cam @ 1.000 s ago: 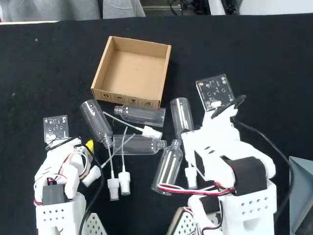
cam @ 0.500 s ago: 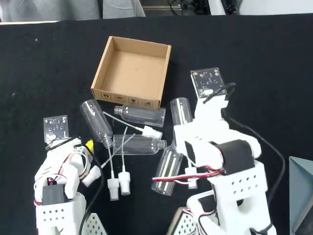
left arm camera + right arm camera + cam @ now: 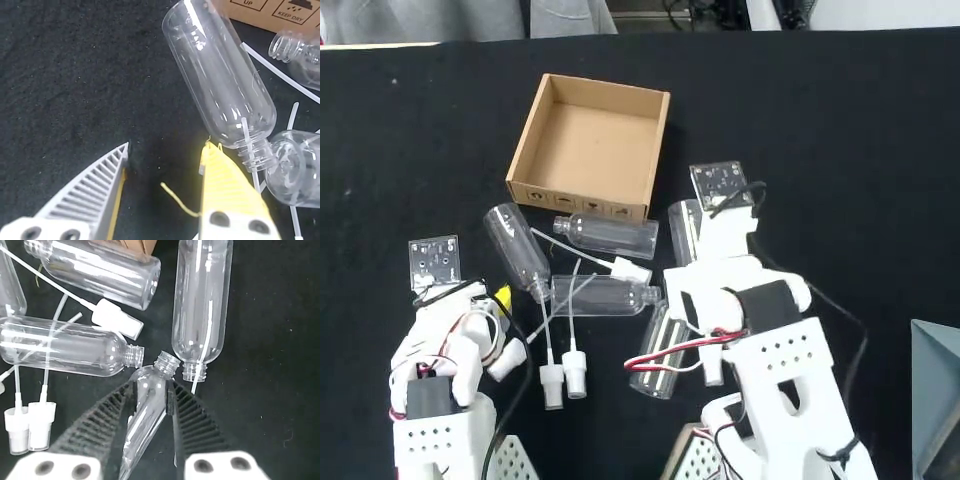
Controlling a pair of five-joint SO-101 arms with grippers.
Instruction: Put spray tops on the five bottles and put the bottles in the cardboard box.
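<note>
The cardboard box lies open at the back. Five clear bottles without tops lie in front of it. My right gripper is shut above the tilted bottle, its fingers not holding it; this bottle lies partly under the right arm. Beside it lie an upright-pointing bottle and two sideways bottles. My left gripper stands open over bare table, its yellow finger next to the neck of the slanted bottle.
Loose white spray tops with long tubes lie among the bottles: one between the sideways bottles, two near the front, one under the right arm. A grey object sits at the right edge.
The right arm has swung left and forward over the bottles. The left arm has not moved.
</note>
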